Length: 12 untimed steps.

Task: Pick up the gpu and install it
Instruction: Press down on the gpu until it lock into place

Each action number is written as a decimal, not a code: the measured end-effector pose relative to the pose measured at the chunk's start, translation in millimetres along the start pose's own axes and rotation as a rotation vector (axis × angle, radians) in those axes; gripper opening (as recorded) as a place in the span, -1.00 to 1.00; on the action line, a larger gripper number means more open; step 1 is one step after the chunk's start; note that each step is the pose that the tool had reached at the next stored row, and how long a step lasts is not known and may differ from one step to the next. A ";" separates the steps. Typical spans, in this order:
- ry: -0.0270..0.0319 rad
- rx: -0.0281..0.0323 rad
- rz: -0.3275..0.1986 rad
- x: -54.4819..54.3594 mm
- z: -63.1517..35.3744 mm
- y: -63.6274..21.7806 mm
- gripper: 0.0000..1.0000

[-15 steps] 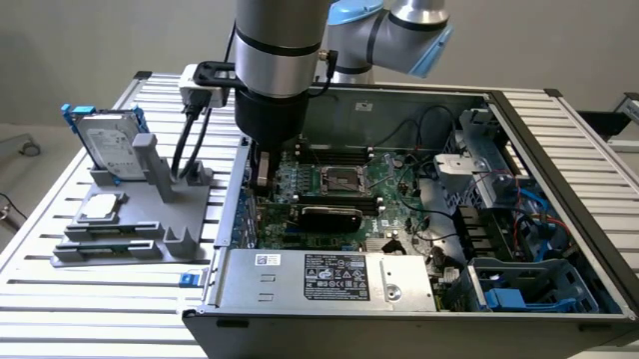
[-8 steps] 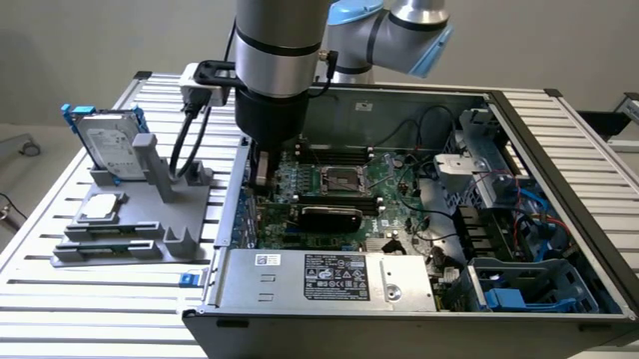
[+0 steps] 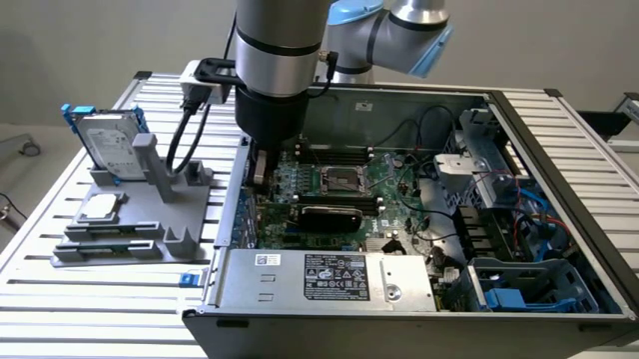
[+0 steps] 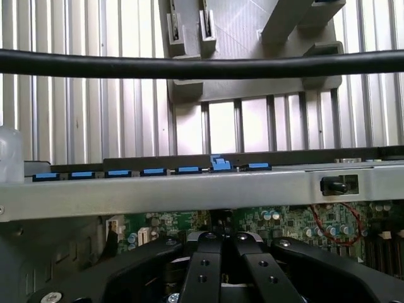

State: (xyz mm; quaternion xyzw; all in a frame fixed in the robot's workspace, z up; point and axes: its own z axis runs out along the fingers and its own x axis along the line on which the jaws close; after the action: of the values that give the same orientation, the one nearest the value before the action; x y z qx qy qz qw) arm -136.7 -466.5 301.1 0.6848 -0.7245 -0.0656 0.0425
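My gripper [image 4: 221, 252] sat closest to the lens, its jaws drawn together low over the motherboard [image 3: 384, 176], just inside the computer case [image 3: 559, 187] wall. They clamped nothing. The gpu [image 3: 330, 218], its black cooler showing, lay on the board near the processor socket [image 3: 340, 178]. I judged installation near complete, though seating could not be confirmed. The hard drive [image 3: 108, 142] stood in its grey holder [image 3: 130, 243].

Plain grey wall [image 3: 90, 37]; slatted aluminium table [image 3: 120, 299].
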 end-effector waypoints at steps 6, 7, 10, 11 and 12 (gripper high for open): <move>-0.0044 -0.0069 0.032 -0.3 0.0 0.0 -0.79; -0.0052 -0.0081 0.037 -0.4 0.0 0.0 -0.79; -0.0067 -0.0121 0.049 -0.4 -0.1 -0.1 -0.79; -0.0069 -0.0137 0.052 -0.3 -0.2 -0.1 -0.79; -0.0072 -0.0152 0.055 -0.3 -0.2 -0.1 -0.79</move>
State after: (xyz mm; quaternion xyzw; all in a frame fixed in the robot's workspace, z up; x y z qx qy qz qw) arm -136.6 -466.1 301.3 0.6641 -0.7426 -0.0724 0.0469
